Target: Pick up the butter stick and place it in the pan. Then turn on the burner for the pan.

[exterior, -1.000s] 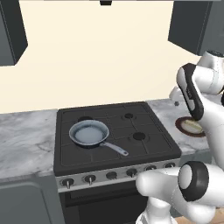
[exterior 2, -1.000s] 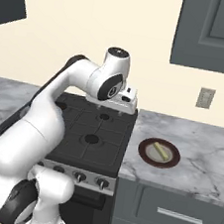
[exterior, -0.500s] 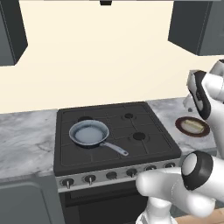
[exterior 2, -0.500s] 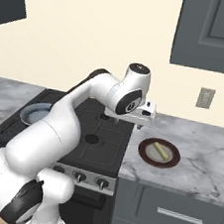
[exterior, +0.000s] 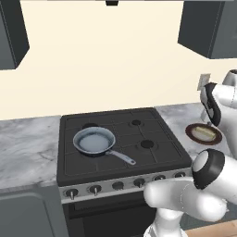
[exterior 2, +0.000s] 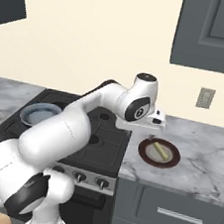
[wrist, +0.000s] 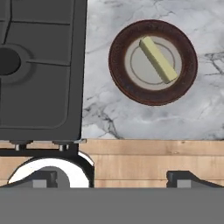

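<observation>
The butter stick (wrist: 158, 59) lies slantwise on the pale centre of a round dark brown plate (wrist: 118, 65) on the marble counter; the stick (exterior 2: 159, 150) and plate (exterior 2: 170, 160) stand right of the stove. My gripper (exterior 2: 152, 138) hangs well above the counter, short of the plate, toward its front left, open and holding nothing, with its fingertips (wrist: 181, 177) far apart. The grey-blue pan (exterior: 95, 140) rests on the stove's left side, its silver handle (exterior: 124, 159) pointing front right. The burner under the pan is hidden; other black burner caps (exterior: 147, 144) show between the grates.
A row of knobs (exterior: 95, 189) runs along the stove's front panel. A wall outlet (exterior 2: 205, 98) sits above the counter behind the plate. Dark cabinets (exterior 2: 214, 32) hang overhead. Marble counter (exterior: 28, 148) extends left of the stove.
The arm has swung right, from over the stove's right side to high over the counter's edge by the stove. Pan, plate and butter stick have not moved.
</observation>
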